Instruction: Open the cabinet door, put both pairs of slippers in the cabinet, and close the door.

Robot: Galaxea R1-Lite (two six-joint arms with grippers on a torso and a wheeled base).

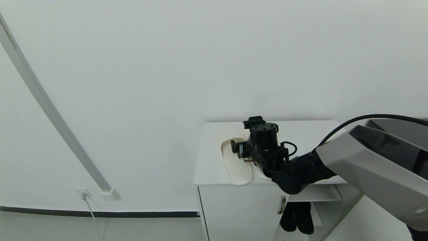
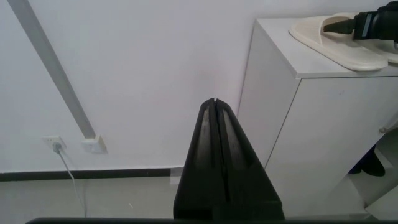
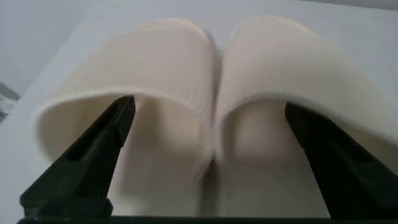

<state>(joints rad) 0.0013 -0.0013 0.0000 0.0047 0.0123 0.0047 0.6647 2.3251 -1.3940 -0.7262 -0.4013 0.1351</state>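
A cream pair of slippers [image 1: 235, 164] lies side by side on top of the white cabinet [image 1: 214, 167], toes toward the wall. My right gripper [image 1: 245, 149] is at their heel end, open. In the right wrist view one of its fingers [image 3: 93, 155] sits in the left slipper [image 3: 155, 68] and the other in the right slipper [image 3: 292, 62], with both inner walls between them. A black pair of slippers [image 1: 297, 217] stands inside the cabinet's open right side, below a shelf [image 1: 314, 193]. My left gripper [image 2: 214, 106] is shut on nothing, in the air left of the cabinet [image 2: 323, 124].
The cabinet's left door [image 1: 240, 211] is closed, with a metal handle [image 1: 283, 204] on its edge. The right door [image 1: 361, 221] is swung open under my right arm. A wall socket [image 1: 83, 193] with a cable and a slanted wall conduit [image 1: 50, 110] are at the left.
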